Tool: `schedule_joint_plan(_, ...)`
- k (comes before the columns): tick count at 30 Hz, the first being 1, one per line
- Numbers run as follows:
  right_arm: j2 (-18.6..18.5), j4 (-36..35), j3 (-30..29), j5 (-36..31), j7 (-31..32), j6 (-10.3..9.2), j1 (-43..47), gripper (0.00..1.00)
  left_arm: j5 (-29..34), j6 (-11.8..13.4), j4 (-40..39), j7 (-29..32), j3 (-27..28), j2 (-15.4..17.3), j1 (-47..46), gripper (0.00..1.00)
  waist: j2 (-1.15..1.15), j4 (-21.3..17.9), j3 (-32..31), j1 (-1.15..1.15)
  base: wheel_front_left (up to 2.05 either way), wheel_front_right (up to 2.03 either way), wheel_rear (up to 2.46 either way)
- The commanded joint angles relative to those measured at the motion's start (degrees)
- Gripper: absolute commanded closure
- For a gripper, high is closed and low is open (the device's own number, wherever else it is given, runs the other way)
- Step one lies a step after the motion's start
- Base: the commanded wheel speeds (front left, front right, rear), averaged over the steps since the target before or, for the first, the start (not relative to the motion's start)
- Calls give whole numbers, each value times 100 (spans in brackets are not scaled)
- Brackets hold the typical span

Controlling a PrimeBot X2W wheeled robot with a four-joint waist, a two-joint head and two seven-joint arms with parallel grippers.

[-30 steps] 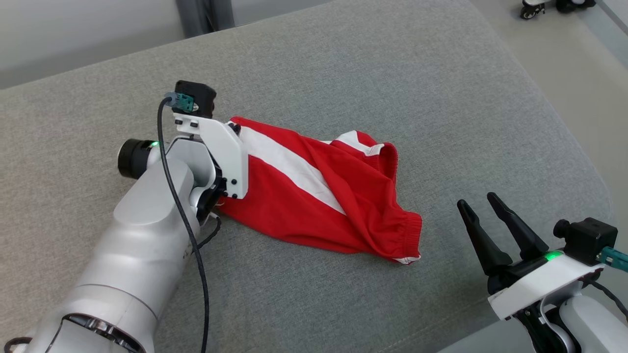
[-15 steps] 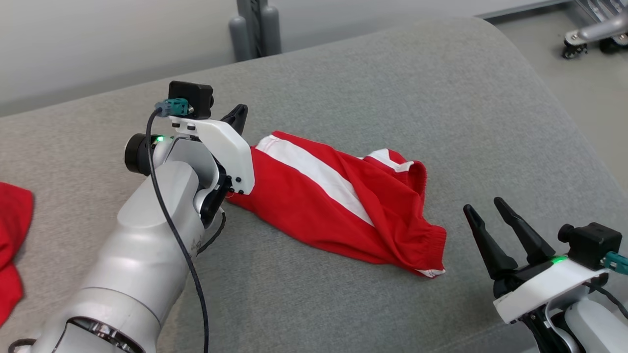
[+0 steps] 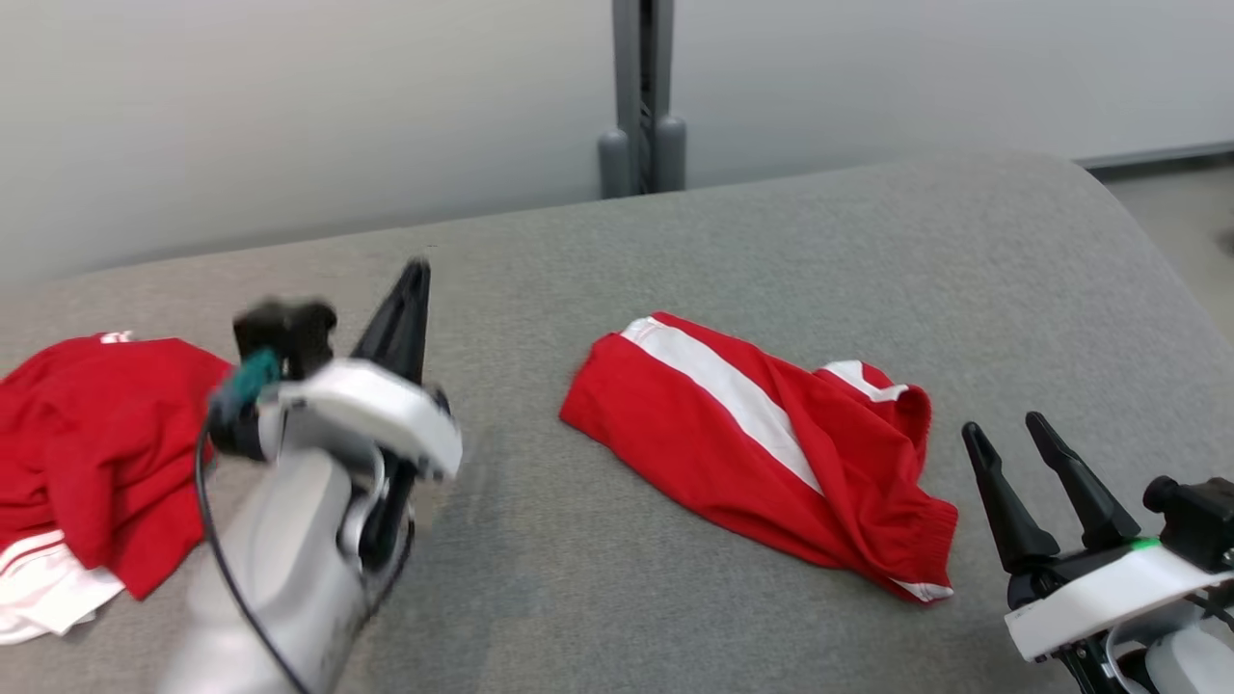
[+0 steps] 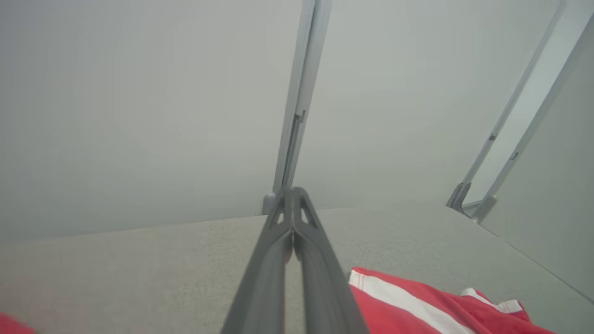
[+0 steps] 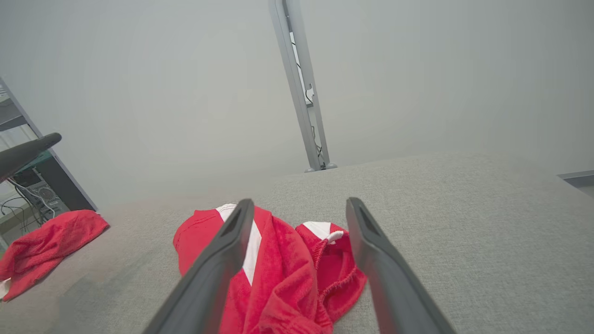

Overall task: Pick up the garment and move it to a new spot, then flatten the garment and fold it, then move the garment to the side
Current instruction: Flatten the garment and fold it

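Observation:
The garment (image 3: 762, 453), red shorts with a white stripe, lies folded on the grey cushioned surface (image 3: 598, 260), right of centre in the head view. It also shows in the left wrist view (image 4: 417, 306) and the right wrist view (image 5: 283, 264). My left gripper (image 3: 416, 275) is shut and empty, blurred, lifted to the left of the garment and apart from it; its fingers press together (image 4: 291, 191). My right gripper (image 3: 1003, 426) stands open just right of the garment's waistband end, nothing between its fingers (image 5: 300, 203).
A second red and white garment (image 3: 87, 453) lies bunched at the surface's left end, also in the right wrist view (image 5: 46, 241). A grey post (image 3: 643, 96) stands behind the surface against a pale wall. The surface rounds off at the right (image 3: 1147, 251).
The head camera has turned, shifting the whole picture. My left gripper has let go of the garment's left edge, shut, and drawn away to the left. The right gripper stayed open.

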Motion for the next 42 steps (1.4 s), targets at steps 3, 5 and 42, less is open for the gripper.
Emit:
schedule_joint_plan(3,43,-9,-205,-140,1,0,186,0,226,27,-990,-16,484,-50,1116,100,0,384,-296,0,0,0,0)
schedule_joint_plan(5,77,-5,-297,-205,1,0,260,0,412,-8,-1438,-17,725,-86,1610,100,0,496,-351,0,0,0,0)
schedule_joint_plan(42,-530,2169,1486,728,9,0,-1410,0,1067,493,-2562,-19,15,-543,3102,0,0,2127,65,0,0,0,0)
